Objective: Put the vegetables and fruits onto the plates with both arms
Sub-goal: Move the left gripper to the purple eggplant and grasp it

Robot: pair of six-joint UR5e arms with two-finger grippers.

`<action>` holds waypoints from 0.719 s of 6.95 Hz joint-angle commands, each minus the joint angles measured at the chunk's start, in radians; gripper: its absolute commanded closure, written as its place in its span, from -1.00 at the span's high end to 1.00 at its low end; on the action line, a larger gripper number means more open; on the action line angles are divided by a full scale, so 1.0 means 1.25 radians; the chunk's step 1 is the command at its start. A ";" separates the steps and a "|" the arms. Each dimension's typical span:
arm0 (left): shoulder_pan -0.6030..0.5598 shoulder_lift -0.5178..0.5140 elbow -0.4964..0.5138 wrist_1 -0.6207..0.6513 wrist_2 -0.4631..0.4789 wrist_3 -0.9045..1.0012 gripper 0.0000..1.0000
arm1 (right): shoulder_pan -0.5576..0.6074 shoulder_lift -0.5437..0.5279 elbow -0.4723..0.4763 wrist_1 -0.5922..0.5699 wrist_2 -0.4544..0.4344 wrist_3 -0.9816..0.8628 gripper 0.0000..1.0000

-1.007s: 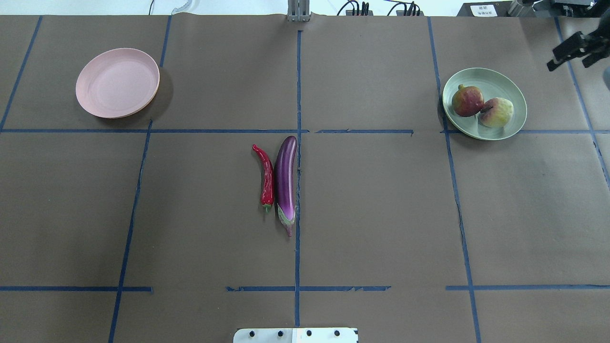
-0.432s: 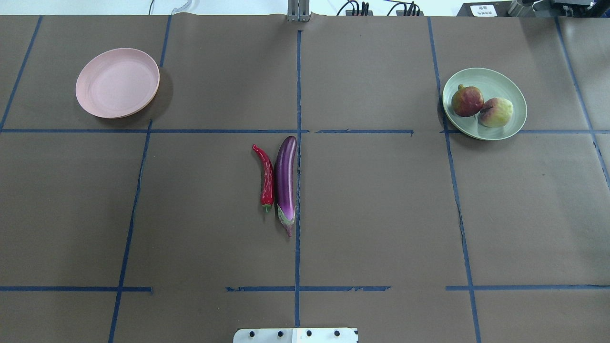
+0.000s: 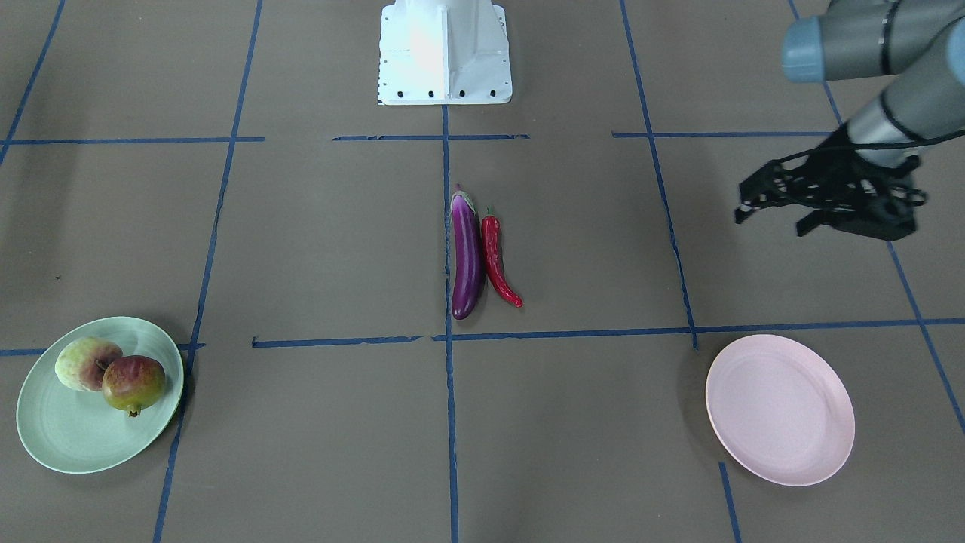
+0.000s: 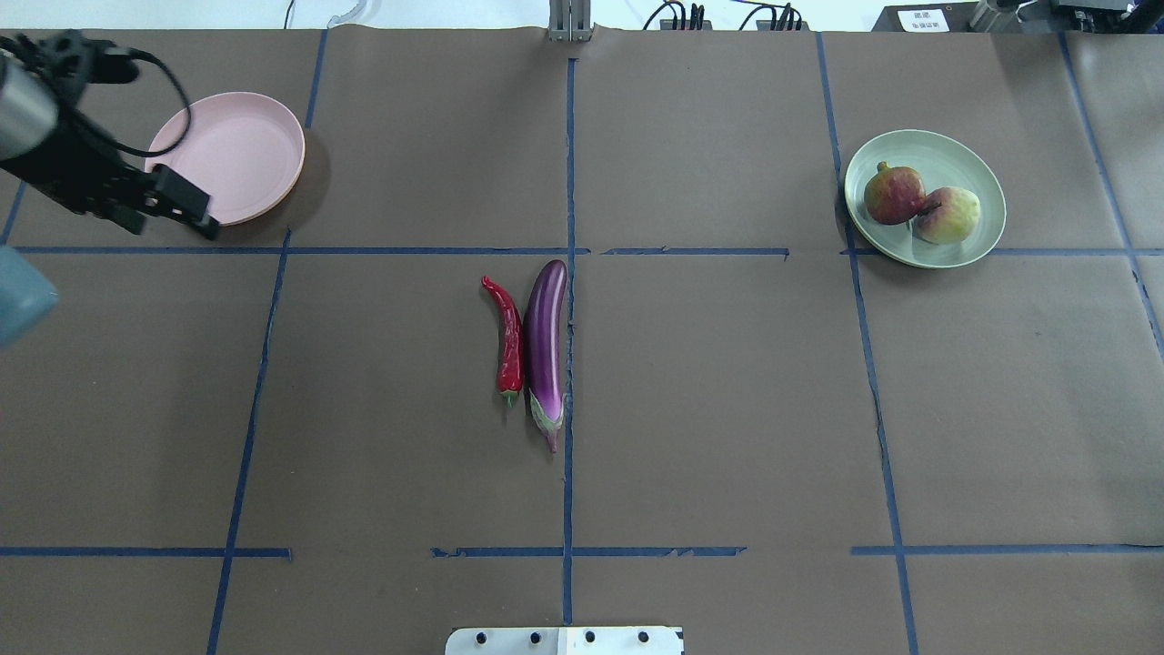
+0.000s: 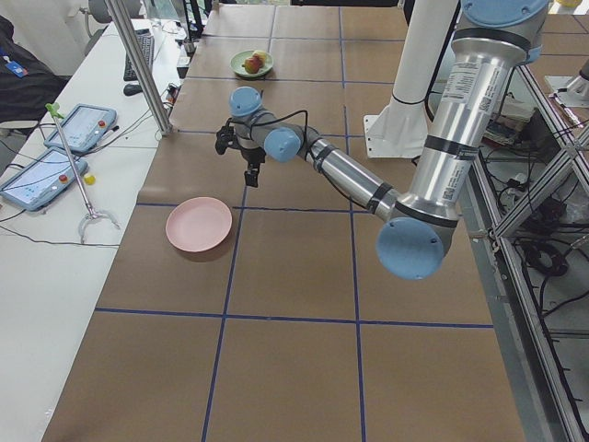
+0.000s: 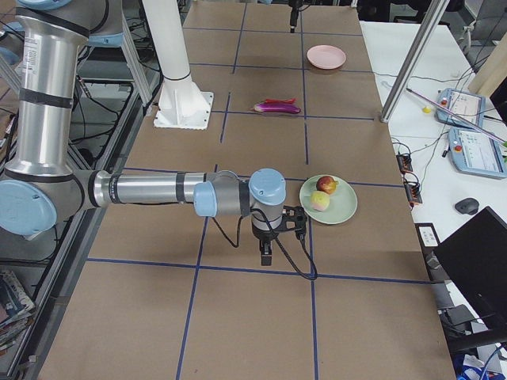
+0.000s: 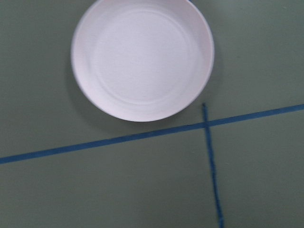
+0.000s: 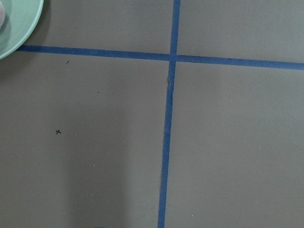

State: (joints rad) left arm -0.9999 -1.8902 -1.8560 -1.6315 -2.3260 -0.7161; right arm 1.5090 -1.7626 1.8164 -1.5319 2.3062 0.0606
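Note:
The purple eggplant (image 4: 546, 341) (image 3: 466, 260) and the red chili pepper (image 4: 509, 341) (image 3: 497, 260) lie side by side at the table's middle. The pink plate (image 4: 227, 155) (image 3: 780, 411) (image 7: 142, 57) is bare. The mint green plate (image 4: 964, 164) (image 3: 68, 430) holds both fruits: the red and yellow-green one (image 4: 891, 193) and the pale one (image 4: 948, 214). My left gripper (image 4: 177, 223) (image 3: 770, 220) hovers open and empty at the pink plate's near edge. My right gripper (image 6: 267, 249) shows only in the exterior right view, beside the mint plate; it is open.
The white base block (image 3: 445, 53) (image 4: 564, 639) stands at the table's near middle edge. Blue tape lines cross the brown table cover. A metal post (image 5: 138, 64) and a side table with tablets (image 5: 78, 124) stand beyond the far edge.
The right gripper has left the overhead view's upper right corner. The left arm has come in from the left and now hangs beside the pink plate. The produce has not moved.

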 commanded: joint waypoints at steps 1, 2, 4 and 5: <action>0.218 -0.150 0.047 0.003 0.157 -0.268 1.00 | 0.000 -0.005 0.005 0.001 -0.004 0.002 1.00; 0.288 -0.225 0.104 0.002 0.235 -0.359 1.00 | 0.000 -0.006 0.004 0.002 -0.004 0.002 1.00; 0.360 -0.359 0.244 -0.007 0.308 -0.467 1.00 | 0.000 -0.007 0.005 0.005 -0.003 0.002 1.00; 0.368 -0.376 0.271 -0.009 0.310 -0.482 1.00 | 0.000 -0.009 0.005 0.006 -0.003 0.002 1.00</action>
State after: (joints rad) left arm -0.5658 -2.3097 -1.5793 -1.6385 -1.9586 -1.2774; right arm 1.5095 -1.7719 1.8217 -1.5264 2.3023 0.0629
